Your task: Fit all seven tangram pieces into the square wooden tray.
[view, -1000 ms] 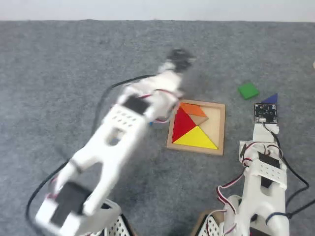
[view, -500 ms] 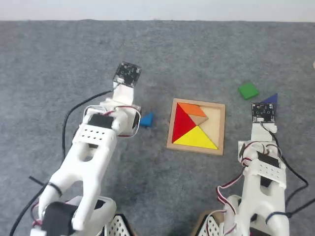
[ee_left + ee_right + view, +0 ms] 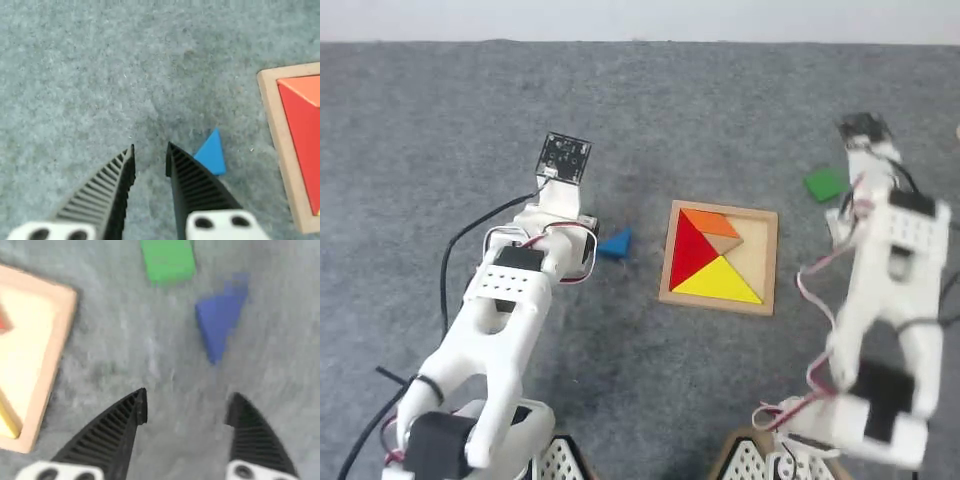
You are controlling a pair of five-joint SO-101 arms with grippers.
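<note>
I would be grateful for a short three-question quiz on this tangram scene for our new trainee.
1. True or false: the left pincer grips the light blue triangle.
2. Which piece lies in the wooden tray? A. green square B. red triangle C. dark blue triangle
3. In one word, how does the right pincer stand?
Key: 1. False; the triangle lies on the carpet beside it. 2. B; the other two lie on the carpet. 3. Open, with nothing in it.
</note>
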